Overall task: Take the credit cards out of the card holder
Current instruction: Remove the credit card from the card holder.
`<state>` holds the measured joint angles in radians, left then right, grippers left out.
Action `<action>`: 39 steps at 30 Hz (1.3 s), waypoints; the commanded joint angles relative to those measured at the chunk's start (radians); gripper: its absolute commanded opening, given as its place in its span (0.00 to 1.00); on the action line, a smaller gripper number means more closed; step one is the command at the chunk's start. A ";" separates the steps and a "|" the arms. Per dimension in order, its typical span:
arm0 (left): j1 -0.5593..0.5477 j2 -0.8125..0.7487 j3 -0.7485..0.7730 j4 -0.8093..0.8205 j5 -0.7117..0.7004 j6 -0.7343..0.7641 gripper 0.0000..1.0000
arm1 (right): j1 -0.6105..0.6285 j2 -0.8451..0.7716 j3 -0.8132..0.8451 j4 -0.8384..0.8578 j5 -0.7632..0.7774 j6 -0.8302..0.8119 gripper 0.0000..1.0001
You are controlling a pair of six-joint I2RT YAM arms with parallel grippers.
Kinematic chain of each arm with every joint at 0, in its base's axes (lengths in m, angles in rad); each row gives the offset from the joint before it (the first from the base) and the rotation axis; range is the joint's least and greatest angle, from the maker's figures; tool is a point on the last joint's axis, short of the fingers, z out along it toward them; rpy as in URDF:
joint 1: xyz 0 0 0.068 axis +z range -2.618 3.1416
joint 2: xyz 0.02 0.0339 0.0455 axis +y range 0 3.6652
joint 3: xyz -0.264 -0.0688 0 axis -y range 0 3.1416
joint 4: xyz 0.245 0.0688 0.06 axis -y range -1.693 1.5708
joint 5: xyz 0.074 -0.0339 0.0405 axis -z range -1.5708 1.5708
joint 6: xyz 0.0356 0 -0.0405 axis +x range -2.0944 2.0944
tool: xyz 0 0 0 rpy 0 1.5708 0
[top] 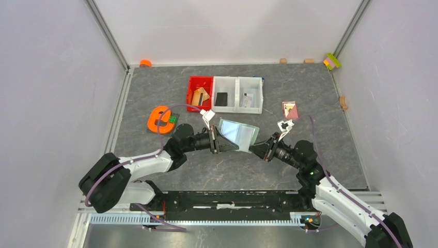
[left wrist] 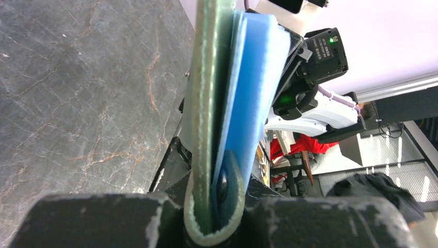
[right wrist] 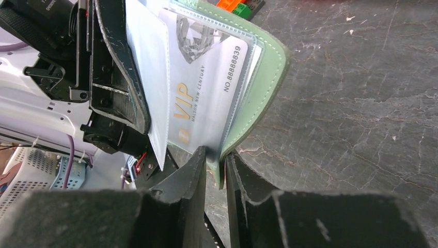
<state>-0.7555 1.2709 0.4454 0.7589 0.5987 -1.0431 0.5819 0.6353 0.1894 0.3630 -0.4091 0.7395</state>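
The sage-green card holder (top: 243, 135) hangs open above the table between both grippers. My left gripper (top: 214, 142) is shut on its left end; in the left wrist view the gripper (left wrist: 214, 217) clamps the holder (left wrist: 204, 103) edge-on by its snap tab, with a blue inner sleeve beside the green cover. My right gripper (top: 256, 150) is still part open around the right cover. In the right wrist view the gripper (right wrist: 216, 165) straddles the green cover's edge (right wrist: 263, 77). A pale blue-white credit card (right wrist: 206, 88) marked VIP sits in a clear pocket.
A red bin (top: 200, 93) holds a tan-gold card. Two white bins (top: 237, 94) beside it hold a dark card and a grey card. A pink square item (top: 290, 109) lies to the right. An orange object (top: 161, 119) lies to the left.
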 commanded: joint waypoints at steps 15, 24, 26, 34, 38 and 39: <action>-0.082 0.128 0.085 0.106 0.095 -0.049 0.05 | 0.010 0.014 -0.005 0.202 -0.109 0.056 0.27; -0.112 0.112 0.147 -0.156 -0.006 0.110 0.27 | 0.009 0.031 -0.008 0.178 -0.105 0.063 0.03; -0.134 0.109 0.182 -0.242 -0.045 0.162 0.40 | 0.011 0.044 -0.001 0.149 -0.096 0.051 0.01; -0.180 0.107 0.240 -0.428 -0.170 0.285 0.55 | 0.011 0.054 0.051 -0.036 0.006 -0.008 0.00; -0.182 0.130 0.256 -0.444 -0.180 0.291 0.50 | 0.010 0.070 0.070 -0.051 -0.005 0.003 0.00; -0.182 0.133 0.259 -0.444 -0.184 0.291 0.52 | 0.010 0.071 0.074 -0.061 0.000 0.002 0.00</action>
<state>-0.9333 1.3823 0.6613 0.3786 0.4908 -0.8246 0.5808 0.7074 0.1795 0.2588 -0.3885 0.7395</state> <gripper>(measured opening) 0.489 0.011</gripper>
